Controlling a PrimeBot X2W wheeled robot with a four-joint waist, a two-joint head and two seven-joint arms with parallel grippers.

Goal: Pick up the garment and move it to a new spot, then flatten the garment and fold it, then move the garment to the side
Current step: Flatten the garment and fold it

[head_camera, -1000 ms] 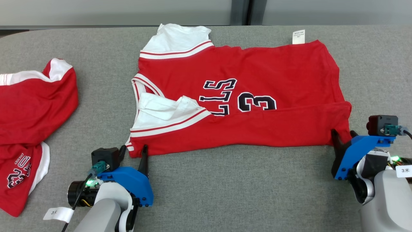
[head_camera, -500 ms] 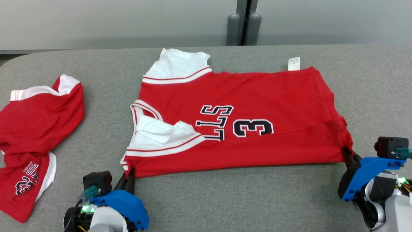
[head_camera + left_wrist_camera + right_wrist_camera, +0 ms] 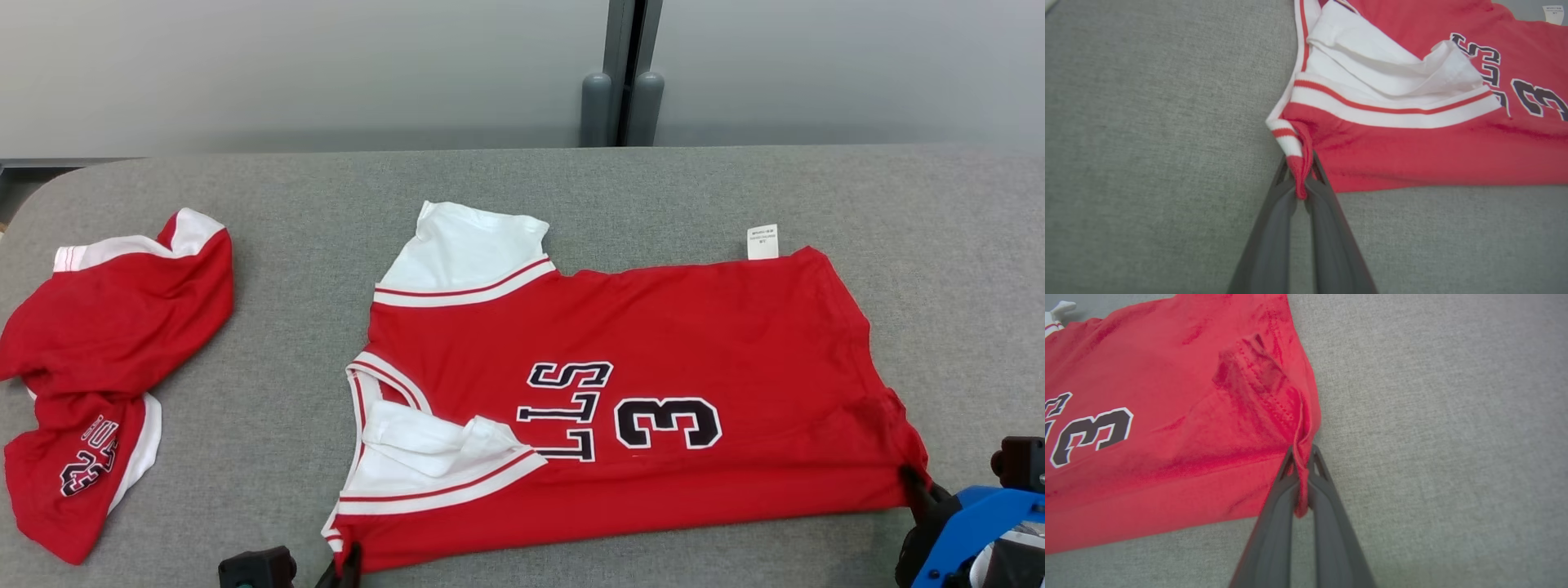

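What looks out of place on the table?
On the jersey, the near white sleeve is crumpled back over the red front, overlapping the lettering; the far sleeve lies flat. A second jersey sits bunched up on the left of the table.

The garment (image 3: 669, 327) is bright red. Its sleeves (image 3: 469, 249) are white, each edged by a white band with a thin red stripe. The lettering and the numeral 3 (image 3: 668, 423) are black with white outlines. A small white label (image 3: 762, 242) sits at the garment's 1 o'clock corner. The table (image 3: 522, 175) is a mottled grey weave. At 9 o'clock, a second garment (image 3: 114, 327) is the same red with white trim and black-and-white print. The left gripper (image 3: 1300, 179) and right gripper (image 3: 1300, 477) have dark grey fingers. The right one's housing (image 3: 971, 523) is blue. The wall (image 3: 286, 73) is pale grey.
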